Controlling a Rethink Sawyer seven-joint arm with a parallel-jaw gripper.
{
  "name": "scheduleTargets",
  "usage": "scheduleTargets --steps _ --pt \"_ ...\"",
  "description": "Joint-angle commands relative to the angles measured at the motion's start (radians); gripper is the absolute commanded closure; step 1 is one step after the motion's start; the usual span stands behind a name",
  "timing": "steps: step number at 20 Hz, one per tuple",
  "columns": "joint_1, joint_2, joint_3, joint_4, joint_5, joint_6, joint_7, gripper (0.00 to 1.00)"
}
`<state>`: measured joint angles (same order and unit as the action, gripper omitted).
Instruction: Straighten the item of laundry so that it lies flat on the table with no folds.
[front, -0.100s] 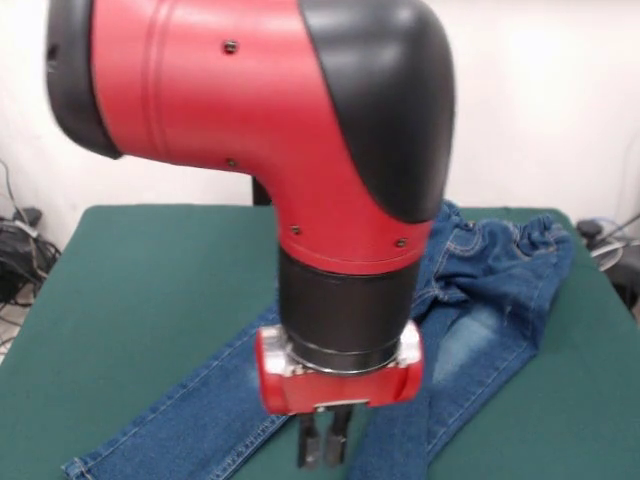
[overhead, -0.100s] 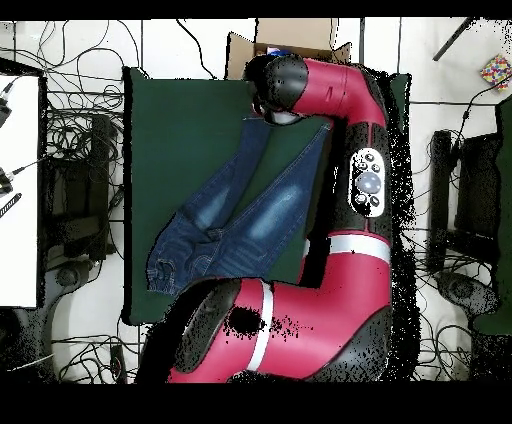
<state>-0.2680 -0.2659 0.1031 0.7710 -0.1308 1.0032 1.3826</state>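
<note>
Jeans (front, -0.100s: 480, 330) lay spread on the green desk (front, -0.100s: 150, 290), toward the right side in the front view. The gathered waistband sat at the far right corner of the desk, bunched and wrinkled. Both legs ran diagonally from there toward the near edge, parted in a narrow V with a strip of green showing between them. Pale faded patches marked the thighs. The left-hand leg in the front view reached nearly to the near edge, its hem lying flat. In the overhead view, the jeans (overhead, -0.100s: 235, 215) occupied the middle of the desk (overhead, -0.100s: 165, 120).

The red and black arm (front, -0.100s: 300, 150) hung over the legs, hiding part of them. The pincer (front, -0.100s: 324, 440) pointed straight down between the two legs, its dark fingers (front, -0.100s: 310, 438) close together with only a thin slit between them, clamped on nothing.
</note>
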Motion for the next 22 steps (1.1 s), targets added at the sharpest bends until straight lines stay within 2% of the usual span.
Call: scheduleTargets --steps 1,5,22 --pt "-0.012 0.032 0.077 0.080 -0.003 -0.049 0.006 0.00" --pt "0.015 0.032 0.046 0.068 -0.004 0.033 0.058 0.00" --pt "0.050 -0.012 0.034 0.266 0.007 -0.111 0.161 0.00"
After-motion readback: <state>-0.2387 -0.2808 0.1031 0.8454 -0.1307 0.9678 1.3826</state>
